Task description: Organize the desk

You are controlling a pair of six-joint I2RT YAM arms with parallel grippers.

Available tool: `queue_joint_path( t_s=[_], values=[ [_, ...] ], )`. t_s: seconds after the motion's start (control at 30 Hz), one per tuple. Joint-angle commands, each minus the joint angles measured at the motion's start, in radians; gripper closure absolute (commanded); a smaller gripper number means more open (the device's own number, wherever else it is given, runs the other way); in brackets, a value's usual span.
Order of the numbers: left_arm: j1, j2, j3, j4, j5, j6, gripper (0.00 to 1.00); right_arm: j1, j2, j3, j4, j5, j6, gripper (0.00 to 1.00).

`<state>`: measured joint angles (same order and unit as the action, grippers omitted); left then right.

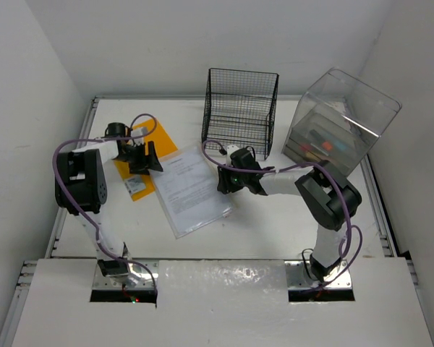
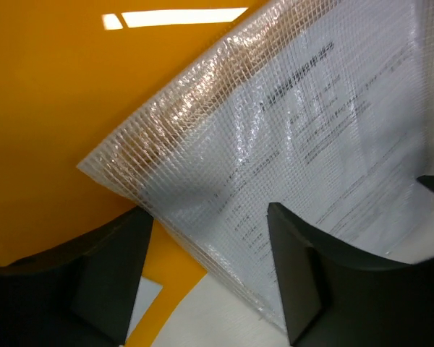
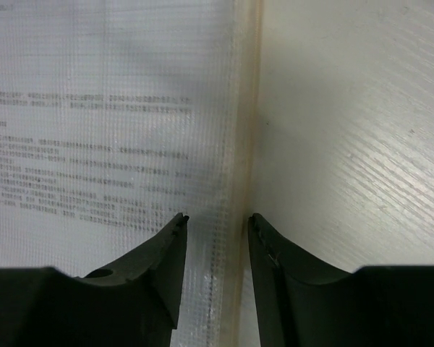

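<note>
Item count:
- Bench (image 1: 275, 228): one.
- Arms: two, the left arm (image 1: 78, 181) and the right arm (image 1: 325, 194).
- Claws: two, the left claw (image 2: 208, 213) and the right claw (image 3: 217, 217).
- Wire basket (image 1: 240, 105): one.
- Clear plastic box (image 1: 343, 119): one. The coloured items inside cannot be counted.
- Orange folder (image 1: 165, 144): one.
- Mesh sleeve (image 1: 192, 191): one.
- Printed sheet (image 3: 94, 144) visible: one.
- Small card (image 1: 135, 186): one.

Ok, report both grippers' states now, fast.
Left gripper: open, jaws astride an edge of the document sleeve.
Right gripper: open, narrow gap over the document sleeve's side edge.
</note>
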<state>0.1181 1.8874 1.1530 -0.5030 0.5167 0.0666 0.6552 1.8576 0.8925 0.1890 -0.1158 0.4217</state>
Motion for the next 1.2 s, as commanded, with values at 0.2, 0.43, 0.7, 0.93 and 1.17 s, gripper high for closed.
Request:
queue_joint_path(
  t_s=[0.2, 0.43, 0.7, 0.93, 1.17],
  values=[
    [-0.003, 0.162, -0.045, 0.026, 0.115, 0.016, 0.86, 0.027, 0.066, -0.012, 0.01, -0.088, -0.001, 0.66],
    [0.002, 0.069, -0.065, 0.023, 0.155, 0.07, 1.0, 0.038, 0.049, -0.036, 0.024, -0.122, -0.011, 0.68],
    [0.003, -0.27, -0.108, -0.121, 0.082, 0.306, 1.0, 0.044, -0.049, -0.059, -0.04, -0.139, -0.093, 0.31],
    [-0.012, -0.531, -0.11, -0.249, 0.117, 0.548, 1.0, 0.046, -0.121, -0.024, -0.059, -0.186, -0.178, 0.13],
    [-0.041, -0.697, -0.111, -0.327, 0.227, 0.722, 1.0, 0.046, -0.244, -0.018, -0.049, -0.274, -0.294, 0.1]
  ],
)
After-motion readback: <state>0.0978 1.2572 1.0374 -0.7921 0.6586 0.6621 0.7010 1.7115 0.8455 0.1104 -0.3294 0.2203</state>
